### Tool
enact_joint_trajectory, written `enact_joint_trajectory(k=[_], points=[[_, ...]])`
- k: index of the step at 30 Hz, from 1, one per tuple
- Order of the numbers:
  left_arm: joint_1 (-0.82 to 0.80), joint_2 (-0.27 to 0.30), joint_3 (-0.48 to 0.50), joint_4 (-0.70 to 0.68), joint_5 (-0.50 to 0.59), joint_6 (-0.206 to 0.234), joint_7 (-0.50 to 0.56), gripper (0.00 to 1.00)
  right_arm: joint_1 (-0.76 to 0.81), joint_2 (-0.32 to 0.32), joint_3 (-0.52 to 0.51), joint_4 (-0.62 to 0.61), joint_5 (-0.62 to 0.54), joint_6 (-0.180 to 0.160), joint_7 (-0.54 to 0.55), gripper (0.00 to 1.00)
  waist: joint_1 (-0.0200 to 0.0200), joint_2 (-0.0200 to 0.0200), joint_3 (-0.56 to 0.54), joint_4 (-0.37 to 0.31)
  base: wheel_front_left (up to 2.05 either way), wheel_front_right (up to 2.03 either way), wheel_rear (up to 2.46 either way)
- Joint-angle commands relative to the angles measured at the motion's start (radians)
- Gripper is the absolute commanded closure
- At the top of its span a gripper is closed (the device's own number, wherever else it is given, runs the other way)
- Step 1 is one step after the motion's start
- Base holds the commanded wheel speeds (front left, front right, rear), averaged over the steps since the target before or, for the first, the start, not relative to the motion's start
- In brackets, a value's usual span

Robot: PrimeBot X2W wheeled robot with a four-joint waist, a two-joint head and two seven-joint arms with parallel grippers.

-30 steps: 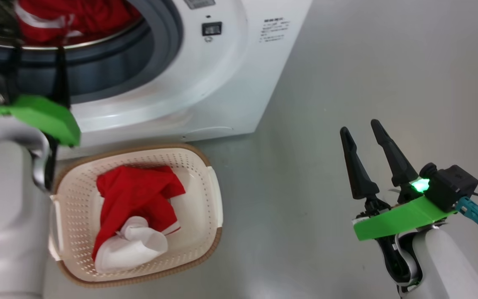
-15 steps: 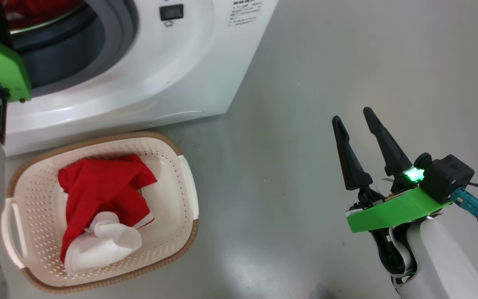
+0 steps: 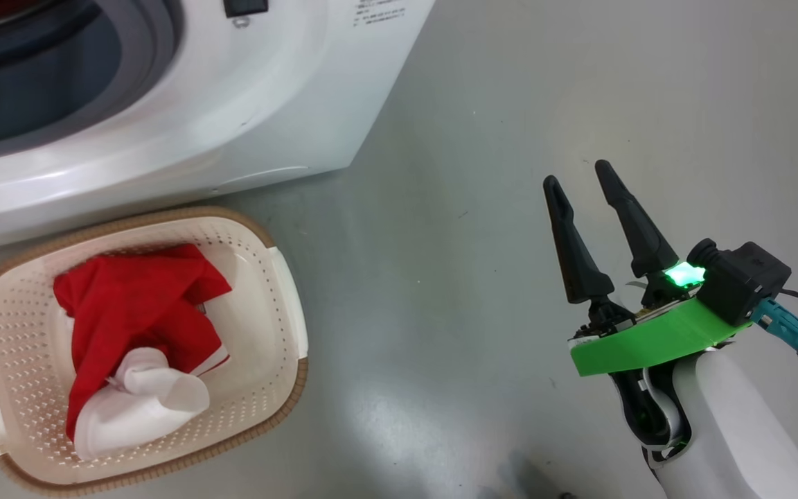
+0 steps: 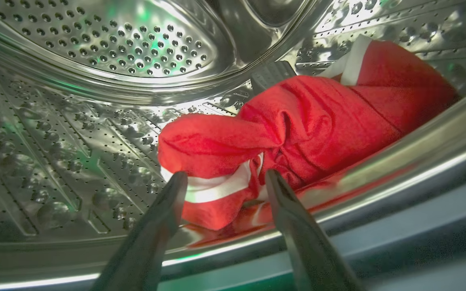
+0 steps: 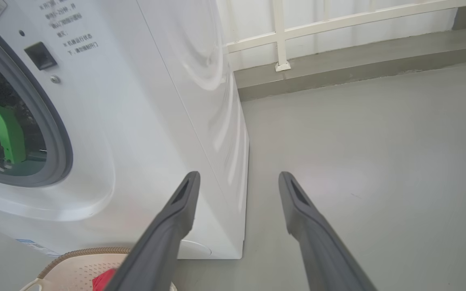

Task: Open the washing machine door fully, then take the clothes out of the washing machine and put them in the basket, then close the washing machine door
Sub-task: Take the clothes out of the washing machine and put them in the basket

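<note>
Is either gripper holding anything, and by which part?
Nothing held: left gripper open near the clothes in the drum, right gripper open over the floor.

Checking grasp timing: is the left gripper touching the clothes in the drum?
Cannot tell. Left wrist view: left gripper open, tips flanking the clothes; contact or gap unclear.

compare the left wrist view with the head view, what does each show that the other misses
Left wrist view: the perforated drum from inside, a red garment with a white stripe lying in it, the open left gripper pointing at it. Head view: the basket holding another red and white garment, the open right gripper over the floor. Both: the open mouth of the washing machine.
</note>
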Motion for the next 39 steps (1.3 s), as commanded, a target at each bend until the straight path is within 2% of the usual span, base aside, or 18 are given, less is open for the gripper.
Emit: enact_joint_trajectory(k=[1,14,15,17,18,26,39], points=[[-0.025,0.063,-0.004,-0.011,0.016,0.016,0.005,0.0,-0.005,0.003,0.02,-0.028,0.011,0.006,-0.006,0.0,0.0,-0.0001,0.013,-0.009,0.0,0.0,0.0],[-0.071,0.118,-0.022,0.017,0.006,0.027,0.032,0.0,-0.025,0.003,0.041,-0.034,0.027,0.006,-0.006,0.0,0.0,-0.0001,0.046,-0.036,0.0,0.0,0.0],[-0.072,0.121,-0.022,0.019,0.003,0.026,0.036,0.38,-0.025,0.003,0.041,-0.033,0.028,0.006,-0.006,0.0,0.0,-0.0001,0.046,-0.037,0.0,0.0,0.0],[-0.074,0.124,-0.028,0.021,0.003,0.026,0.038,0.89,-0.026,0.003,0.04,-0.033,0.027,0.006,-0.006,0.0,0.0,-0.0001,0.047,-0.038,0.0,0.0,0.0],[-0.074,0.124,-0.029,0.022,0.001,0.025,0.038,1.0,-0.026,0.003,0.038,-0.033,0.027,0.006,-0.006,0.0,0.0,-0.0001,0.047,-0.038,0.0,0.0,0.0],[-0.068,0.104,-0.027,0.025,-0.026,0.022,0.007,1.0,-0.027,0.003,0.028,-0.029,0.021,0.006,-0.006,0.0,0.0,-0.0001,0.035,-0.028,0.0,0.0,0.0],[-0.002,0.0,0.057,0.018,-0.166,0.008,-0.155,1.0,-0.011,0.003,0.009,-0.019,-0.01,0.006,-0.006,0.0,0.0,-0.0001,-0.035,0.027,0.0,0.0,0.0]])
